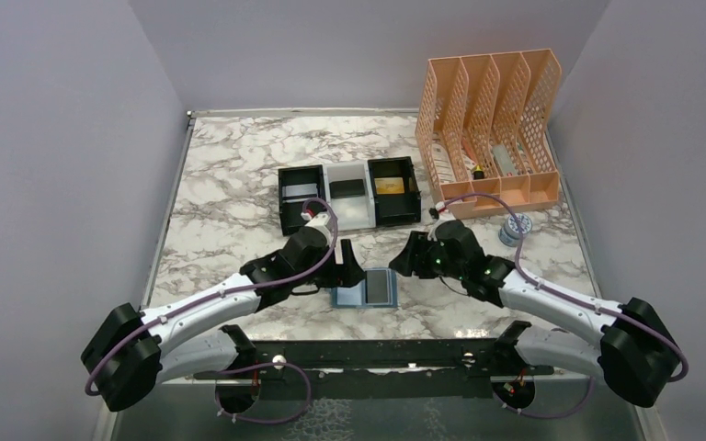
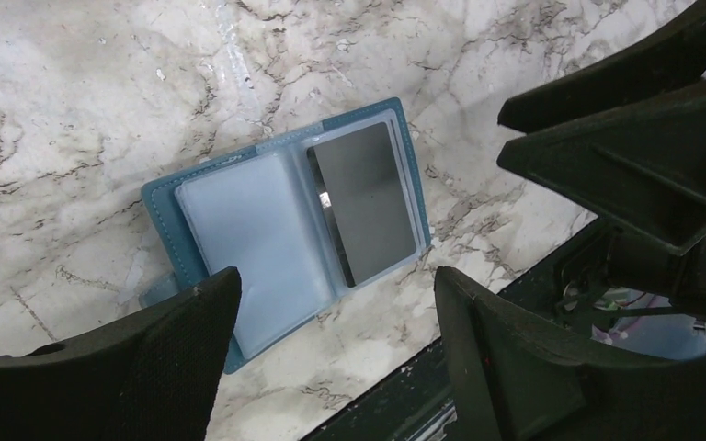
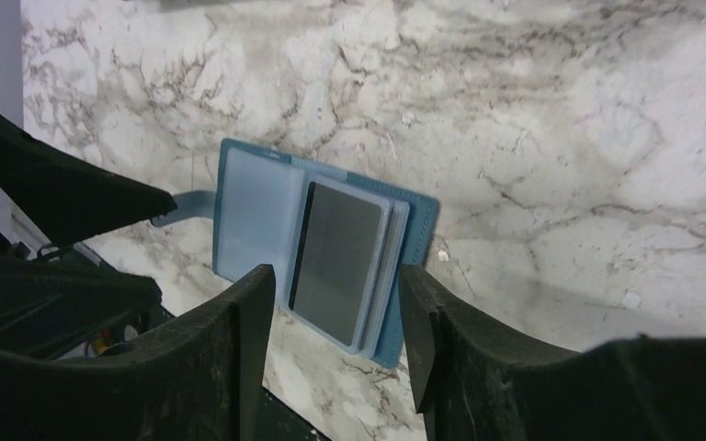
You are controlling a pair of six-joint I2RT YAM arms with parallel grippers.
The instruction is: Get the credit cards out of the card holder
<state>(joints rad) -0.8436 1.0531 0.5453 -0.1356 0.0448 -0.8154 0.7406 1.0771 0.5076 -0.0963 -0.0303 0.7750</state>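
Blue card holder (image 2: 248, 239) open between spread left end effector (image 2: 335, 276) and right end effector (image 3: 335, 271).

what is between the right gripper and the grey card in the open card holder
Nothing visible stands between them. The right gripper hangs open over the grey card in the open card holder; only the holder's own clear pocket seems to cover the card.

One card holder (image 2: 239, 241), four credit cards (image 2: 366, 202)
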